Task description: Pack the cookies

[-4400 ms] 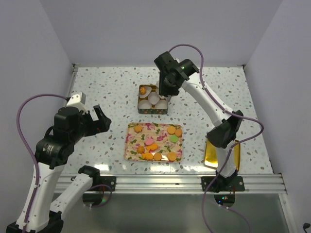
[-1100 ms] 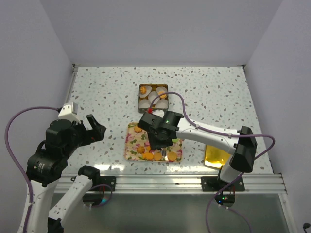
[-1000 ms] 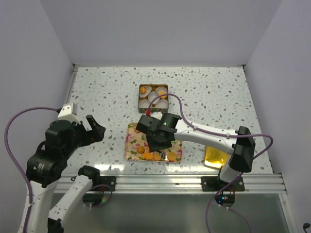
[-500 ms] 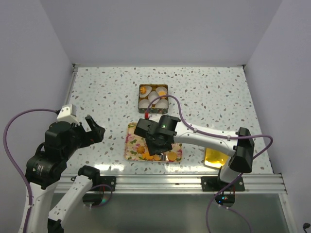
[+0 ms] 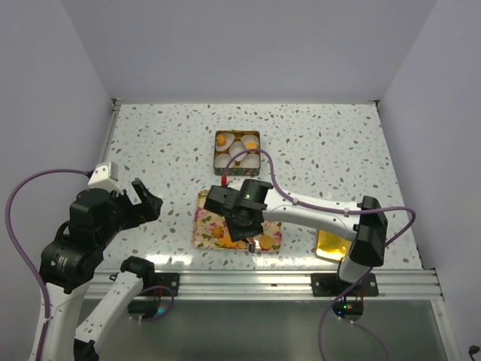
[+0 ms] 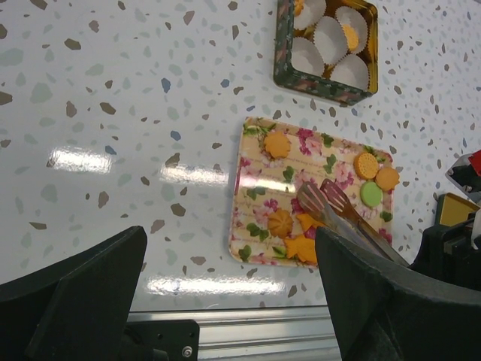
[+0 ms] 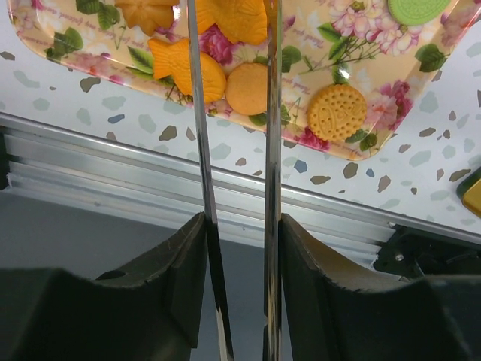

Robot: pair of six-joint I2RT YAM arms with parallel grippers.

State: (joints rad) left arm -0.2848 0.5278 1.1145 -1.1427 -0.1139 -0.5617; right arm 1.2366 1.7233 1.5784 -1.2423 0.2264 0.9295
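The cookies [image 5: 264, 242] lie on a floral tray [image 5: 201, 226]: orange rounds and fish shapes, one green [image 6: 370, 193]. My right gripper [image 5: 244, 218] is shut on metal tongs [image 6: 338, 207] and hovers over the tray's near half. In the right wrist view the two tong arms [image 7: 197, 113] pass between my fingers [image 7: 308, 256], straddling an orange round cookie [image 7: 248, 88] beside a fish cookie [image 7: 188, 69]. The tong tips stand apart. My left gripper [image 5: 143, 199] is open and empty, raised left of the tray [image 6: 248, 188].
A small square tin [image 5: 237, 150] with white paper cups stands behind the tray; two cups hold orange cookies [image 5: 250, 145]. A gold lid [image 5: 331, 242] lies right of the tray by the right arm's base. The aluminium rail [image 7: 113, 158] runs along the near edge.
My right gripper has come from above the tin down to the tray's near half with the tongs, drifting left over the last second. The left arm has pulled back a little.
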